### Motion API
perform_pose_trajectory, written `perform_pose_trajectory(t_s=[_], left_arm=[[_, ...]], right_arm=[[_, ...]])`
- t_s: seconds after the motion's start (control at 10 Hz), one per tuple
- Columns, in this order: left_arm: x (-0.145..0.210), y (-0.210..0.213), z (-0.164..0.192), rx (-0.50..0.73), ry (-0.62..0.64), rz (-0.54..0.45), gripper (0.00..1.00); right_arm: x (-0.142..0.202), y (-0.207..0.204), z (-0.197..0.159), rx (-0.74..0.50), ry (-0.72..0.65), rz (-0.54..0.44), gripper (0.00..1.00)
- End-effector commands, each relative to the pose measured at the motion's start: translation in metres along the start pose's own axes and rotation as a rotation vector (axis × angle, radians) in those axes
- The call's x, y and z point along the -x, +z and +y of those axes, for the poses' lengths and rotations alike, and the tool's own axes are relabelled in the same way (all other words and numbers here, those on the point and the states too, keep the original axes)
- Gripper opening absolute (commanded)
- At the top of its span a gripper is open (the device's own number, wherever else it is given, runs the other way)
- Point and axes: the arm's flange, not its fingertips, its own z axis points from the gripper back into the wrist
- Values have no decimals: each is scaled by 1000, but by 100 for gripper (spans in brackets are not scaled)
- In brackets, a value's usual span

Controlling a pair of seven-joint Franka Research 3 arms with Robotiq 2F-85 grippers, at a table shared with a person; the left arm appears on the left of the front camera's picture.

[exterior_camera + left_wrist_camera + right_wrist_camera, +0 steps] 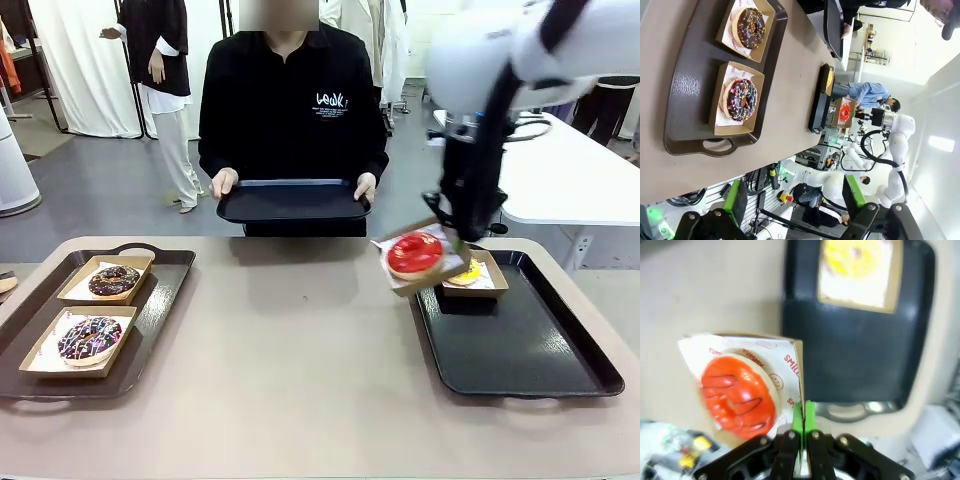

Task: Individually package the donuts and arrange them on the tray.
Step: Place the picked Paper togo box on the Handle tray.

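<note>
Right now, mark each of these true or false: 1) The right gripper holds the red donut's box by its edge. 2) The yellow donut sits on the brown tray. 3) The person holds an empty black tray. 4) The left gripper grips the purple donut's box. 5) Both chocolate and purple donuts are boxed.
1) True: the right gripper is shut on the edge of the red donut's box.
2) False: the yellow donut sits boxed on the black tray.
3) True: the person's tray carries nothing.
4) False: the left gripper is open, away from the purple donut.
5) True: the chocolate donut too.
</note>
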Motion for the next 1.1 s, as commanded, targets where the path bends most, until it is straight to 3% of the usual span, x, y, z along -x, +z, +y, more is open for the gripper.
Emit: perform_pose_trajectory(t_s=[0.0,0.2,0.5,0.6,0.7,1.0], left_arm=[[2,2,0,13,-9,-3,100],[2,2,0,13,-9,-3,100],[2,2,0,13,-9,-3,100],[2,2,0,13,-9,-3,100],[2,2,0,13,-9,-3,100],[2,2,0,13,-9,-3,100]], right_arm=[[35,-14,-33,-66,-32,-38,1],[57,-31,-66,-128,-112,-39,1],[37,-67,-96,-159,-111,1,1],[27,-73,-98,-146,-105,13,1],[51,-56,-94,-129,-148,5,1],[51,-56,-94,-129,-148,5,1]])
